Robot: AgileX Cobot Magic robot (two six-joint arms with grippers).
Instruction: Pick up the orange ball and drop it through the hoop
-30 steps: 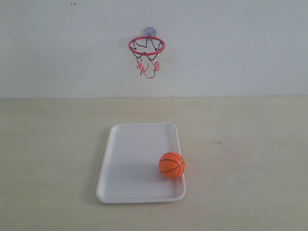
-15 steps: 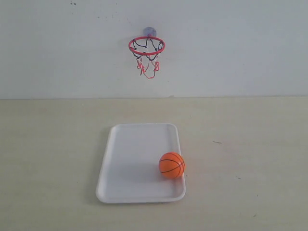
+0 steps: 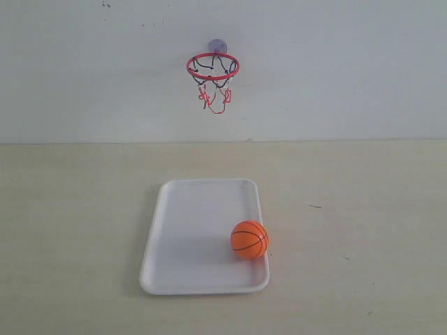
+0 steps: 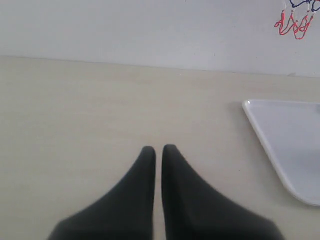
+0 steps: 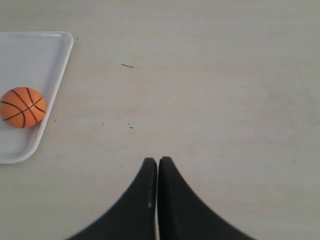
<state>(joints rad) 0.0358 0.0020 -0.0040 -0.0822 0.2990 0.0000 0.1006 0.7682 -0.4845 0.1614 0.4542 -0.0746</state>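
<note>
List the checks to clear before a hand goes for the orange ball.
1. The orange ball lies in the white tray, by its right rim: ok.
2. Nothing sits on top of the ball: ok.
3. The right hand is open for a grasp: not ok, fingers together.
4. The left hand is clear of the tray: ok, though shut.
5. The hoop has an unblocked ring: ok.
6. Its suction mount holds firm: cannot tell.

Your left gripper (image 4: 159, 149) shows two matte black fingers (image 4: 134, 197), broad at the base and sweeping in a curve to narrow rounded tips. Your right gripper (image 5: 158, 161) has the same plain black pair, smooth-sided, with one tiny pale speck on a finger.
</note>
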